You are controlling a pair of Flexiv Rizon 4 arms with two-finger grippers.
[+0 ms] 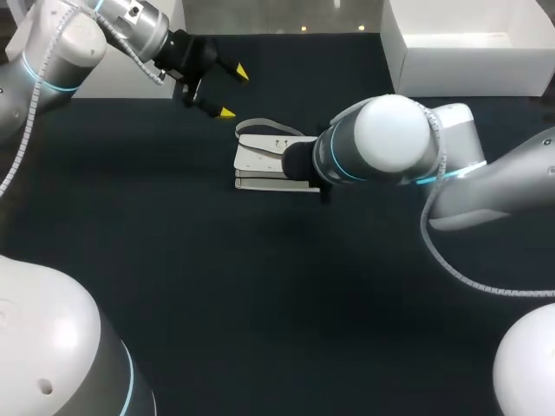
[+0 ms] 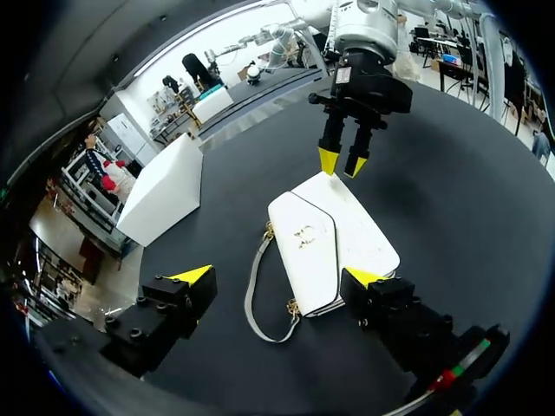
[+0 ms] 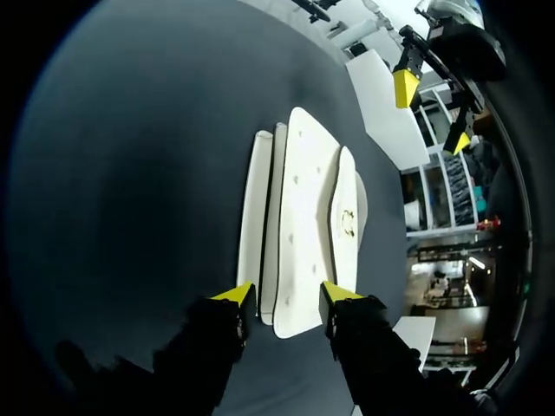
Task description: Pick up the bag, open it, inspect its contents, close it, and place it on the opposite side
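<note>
The white bag (image 1: 260, 158) lay flat near the middle of the dark counter (image 1: 217, 286), its grey strap (image 1: 264, 126) looped at 12 o'clock. The left end effector (image 1: 231, 93) hung at the bag's 11 o'clock, fingers spread wide, empty. The right end effector (image 3: 284, 296) stood open at the bag's 3 o'clock end, that end showing between its parted fingers

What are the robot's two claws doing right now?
Left gripper: open, holding nothing.
Right gripper: open, fingers either side of the end of the white bag, not gripping it yet.
</note>
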